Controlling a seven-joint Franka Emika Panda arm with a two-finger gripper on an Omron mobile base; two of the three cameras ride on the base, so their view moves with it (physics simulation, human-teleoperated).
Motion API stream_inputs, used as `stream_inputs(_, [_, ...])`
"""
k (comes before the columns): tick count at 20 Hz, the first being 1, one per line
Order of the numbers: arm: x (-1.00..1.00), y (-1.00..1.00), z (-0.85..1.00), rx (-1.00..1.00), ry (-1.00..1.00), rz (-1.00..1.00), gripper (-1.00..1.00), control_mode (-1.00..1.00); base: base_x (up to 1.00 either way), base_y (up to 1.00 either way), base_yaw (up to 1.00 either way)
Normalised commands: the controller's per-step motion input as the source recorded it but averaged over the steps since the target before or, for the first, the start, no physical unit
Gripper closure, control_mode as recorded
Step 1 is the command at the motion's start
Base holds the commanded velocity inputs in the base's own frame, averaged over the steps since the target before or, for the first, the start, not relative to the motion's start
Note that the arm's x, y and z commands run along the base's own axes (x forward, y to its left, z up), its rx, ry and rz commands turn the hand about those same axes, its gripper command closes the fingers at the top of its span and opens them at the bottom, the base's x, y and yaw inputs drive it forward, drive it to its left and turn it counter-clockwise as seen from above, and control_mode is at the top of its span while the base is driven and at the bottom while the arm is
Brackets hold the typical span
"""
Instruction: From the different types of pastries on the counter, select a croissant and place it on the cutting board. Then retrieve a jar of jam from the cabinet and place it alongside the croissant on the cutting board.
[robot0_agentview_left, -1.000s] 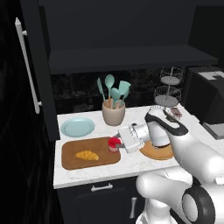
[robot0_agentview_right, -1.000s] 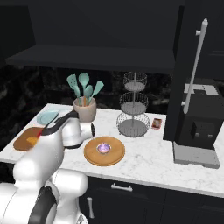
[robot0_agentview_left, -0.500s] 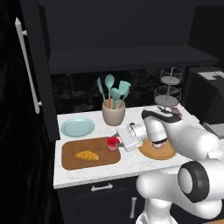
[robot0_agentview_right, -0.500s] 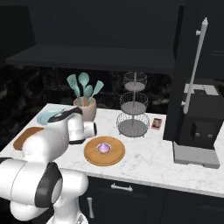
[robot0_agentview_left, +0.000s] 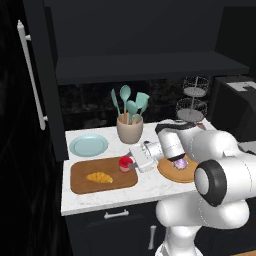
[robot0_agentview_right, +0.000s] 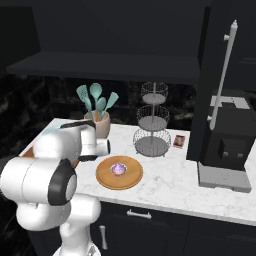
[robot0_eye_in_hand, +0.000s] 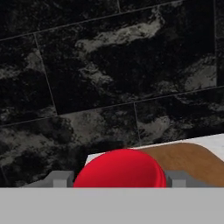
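Left base view: we see the cutting board (robot0_agentview_left: 104, 176) lying at the lower left of the bench (robot0_agentview_left: 145, 187), in the centre-left of the frame. The croissant (robot0_agentview_left: 99, 177) rests on the middle of the board. The jar of jam (robot0_agentview_left: 125, 164) sits at the board's right end, with the tool (robot0_agentview_left: 131, 162) closed against its right side; we cannot tell whether the jar's base touches the board. A light blue plate (robot0_agentview_left: 88, 145) lies just above the board, and a tan crock of teal utensils (robot0_agentview_left: 129, 128) stands to the plate's right. The purple-topped cupcake (robot0_agentview_left: 180, 163) sits on a round wooden plate (robot0_agentview_left: 176, 171) right of the tool, partly behind the arm. A wire tiered stand (robot0_agentview_left: 193, 104) is at the upper right. The open cabinet door with its pale bar handle (robot0_agentview_left: 31, 75) runs down the left edge.

Right base view: the arm covers the left of the frame. We note the cupcake (robot0_agentview_right: 118, 170) on the round plate (robot0_agentview_right: 119, 173) at centre, the crock (robot0_agentview_right: 98, 122) above it, the wire stand (robot0_agentview_right: 153, 122) to the right, and a coffee machine (robot0_agentview_right: 228, 145) at the far right.

Hand view: the jar's red lid (robot0_eye_in_hand: 120, 171) lies at bottom centre between the two grey fingertips (robot0_eye_in_hand: 59, 178), which press on both sides. The board's rounded corner (robot0_eye_in_hand: 190, 162) shows to the lower right, against dark tiled wall.
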Motion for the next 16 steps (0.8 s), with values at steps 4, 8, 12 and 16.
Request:
stream_inputs(4, [0.12,0.16,-0.24,0.00,0.00,0.00,1.00,-1.00,0.00,0.00,0.00])
stream_inputs(8, [0.28,0.20,-0.18,0.00,0.00,0.00,1.00,-1.00,0.00,0.00,0.00])
stream_inputs(12, [0.33,0.18,-0.17,0.00,0.00,0.00,1.00,-1.00,0.00,0.00,0.00])
stream_inputs(16, [0.40,0.20,-0.27,0.00,0.02,0.00,1.00,-1.00,0.00,0.00,0.00])
